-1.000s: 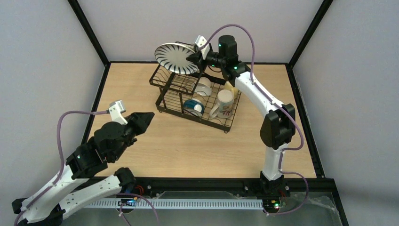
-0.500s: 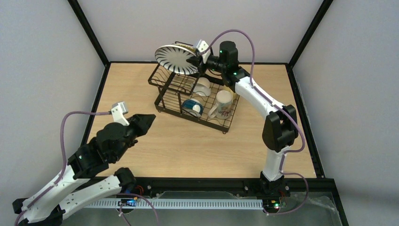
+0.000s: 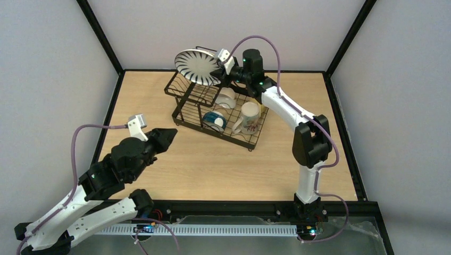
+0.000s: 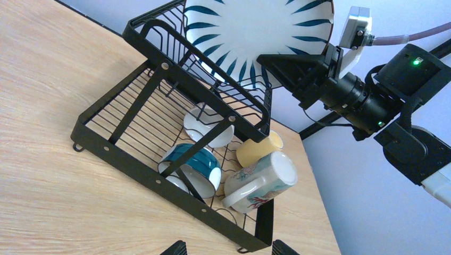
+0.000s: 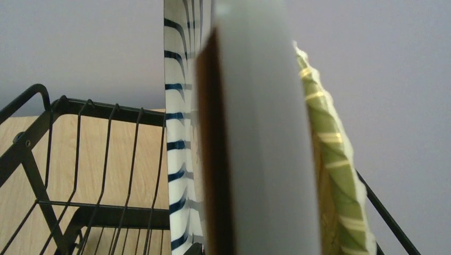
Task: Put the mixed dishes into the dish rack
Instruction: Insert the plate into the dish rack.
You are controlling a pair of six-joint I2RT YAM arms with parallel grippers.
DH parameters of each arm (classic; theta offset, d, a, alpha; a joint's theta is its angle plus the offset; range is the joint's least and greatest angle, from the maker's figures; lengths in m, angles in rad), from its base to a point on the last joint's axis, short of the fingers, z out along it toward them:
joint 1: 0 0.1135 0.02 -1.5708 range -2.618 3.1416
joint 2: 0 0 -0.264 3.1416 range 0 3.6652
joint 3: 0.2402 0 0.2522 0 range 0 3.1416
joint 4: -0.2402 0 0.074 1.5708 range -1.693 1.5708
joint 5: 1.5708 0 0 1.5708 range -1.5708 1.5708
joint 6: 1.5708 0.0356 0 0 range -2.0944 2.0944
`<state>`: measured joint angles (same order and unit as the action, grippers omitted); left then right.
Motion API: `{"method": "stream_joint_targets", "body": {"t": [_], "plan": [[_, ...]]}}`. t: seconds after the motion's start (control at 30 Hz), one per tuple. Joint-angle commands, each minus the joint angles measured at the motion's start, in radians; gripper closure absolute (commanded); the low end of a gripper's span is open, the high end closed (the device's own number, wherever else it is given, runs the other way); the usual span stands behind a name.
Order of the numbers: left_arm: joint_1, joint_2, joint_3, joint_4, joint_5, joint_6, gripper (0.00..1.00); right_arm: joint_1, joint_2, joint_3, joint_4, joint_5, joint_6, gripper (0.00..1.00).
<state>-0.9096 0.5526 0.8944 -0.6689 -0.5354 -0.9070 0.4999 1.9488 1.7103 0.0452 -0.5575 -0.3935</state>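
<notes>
The green plate (image 3: pixel 195 65) with the striped underside stands on edge over the raised tier (image 3: pixel 191 87) of the black dish rack (image 4: pixel 159 181). Its rim sits between the jaws of my right gripper (image 3: pixel 217 70). In the right wrist view the plate (image 5: pixel 178 143) fills the middle edge-on and hides whether the fingers press on it. On the lower tray lie the white bowl (image 4: pixel 207 127), the blue-outside bowl (image 4: pixel 194 164), the yellow mug (image 4: pixel 258 151) and the cream mug (image 4: pixel 263 180). My left gripper (image 3: pixel 169 135) hovers open and empty over the table, left of the rack.
The rack sits at the back middle of the wooden table (image 3: pixel 223 170). Black frame posts and grey walls close the table in on three sides. The right arm (image 3: pixel 287 109) reaches over the rack's right end.
The right arm carried the plate a little lower onto the raised tier. The rack slid slightly left. The left arm barely moved.
</notes>
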Motion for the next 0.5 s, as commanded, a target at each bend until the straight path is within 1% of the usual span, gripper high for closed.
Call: {"method": "stream_joint_targets", "body": {"t": [0.0,0.4,0.43,0.47], "plan": [[-0.005,0.016,-0.016,0.018,-0.018,0.014,0.08,0.055,0.074,0.002,-0.110,-0.007,-0.025,0.52],[-0.005,0.023,-0.018,0.029,-0.012,0.006,0.08,0.055,0.051,0.015,-0.107,0.010,-0.027,0.46],[-0.004,0.023,-0.020,0.032,-0.010,0.005,0.08,0.055,0.048,0.017,-0.108,0.011,-0.027,0.45],[-0.005,0.024,-0.020,0.033,-0.008,0.003,0.08,0.055,0.044,0.018,-0.108,0.013,-0.027,0.40]]}}
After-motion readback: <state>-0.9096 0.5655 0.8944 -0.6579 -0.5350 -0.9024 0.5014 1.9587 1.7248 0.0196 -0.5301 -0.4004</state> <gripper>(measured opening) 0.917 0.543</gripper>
